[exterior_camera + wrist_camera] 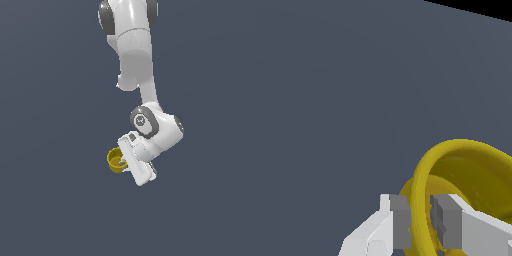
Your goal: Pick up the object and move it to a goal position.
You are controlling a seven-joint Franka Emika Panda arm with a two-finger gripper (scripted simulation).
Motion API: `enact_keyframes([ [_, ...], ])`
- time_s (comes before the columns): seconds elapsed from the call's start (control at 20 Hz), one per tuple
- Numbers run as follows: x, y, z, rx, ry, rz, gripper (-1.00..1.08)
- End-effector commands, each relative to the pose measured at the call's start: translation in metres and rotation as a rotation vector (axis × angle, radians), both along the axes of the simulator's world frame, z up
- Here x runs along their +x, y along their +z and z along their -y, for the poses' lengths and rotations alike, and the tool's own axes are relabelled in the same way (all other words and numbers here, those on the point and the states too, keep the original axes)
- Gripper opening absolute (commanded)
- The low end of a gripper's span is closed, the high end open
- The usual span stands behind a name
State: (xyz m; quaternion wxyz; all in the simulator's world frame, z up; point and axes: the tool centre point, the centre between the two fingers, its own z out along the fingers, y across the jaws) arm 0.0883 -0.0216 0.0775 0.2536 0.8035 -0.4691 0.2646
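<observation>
Gripping the hollow yellow cup's (pixel 466 170) rim, end effector (pixel 421 225) closed.

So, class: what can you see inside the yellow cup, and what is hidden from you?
Inside the yellow cup one finger of the gripper reaches in, pinching the wall against the outer finger. The rest of the inside looks hollow, but the finger and the frame's edge hide part of the bottom.

Two cameras: one set back from the arm, one on its wrist

The exterior view looks from a distance onto the lower part of the arm (pixel 137 75). The wrist view sits very close behind the end effector (pixel 421 225), facing along its fingers. Both views share the end effector and the yellow cup (pixel 116 160) at its tip.
</observation>
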Motion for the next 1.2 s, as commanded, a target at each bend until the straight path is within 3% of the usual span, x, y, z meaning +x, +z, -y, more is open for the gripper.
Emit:
enact_keyframes([
  [0.0,-0.008,0.005,-0.022,-0.001,0.001,0.003,-1.0],
  [0.65,-0.053,0.02,-0.137,-0.003,0.001,0.003,-1.0],
  [1.15,-0.061,0.024,-0.163,-0.002,0.002,0.003,-1.0],
])
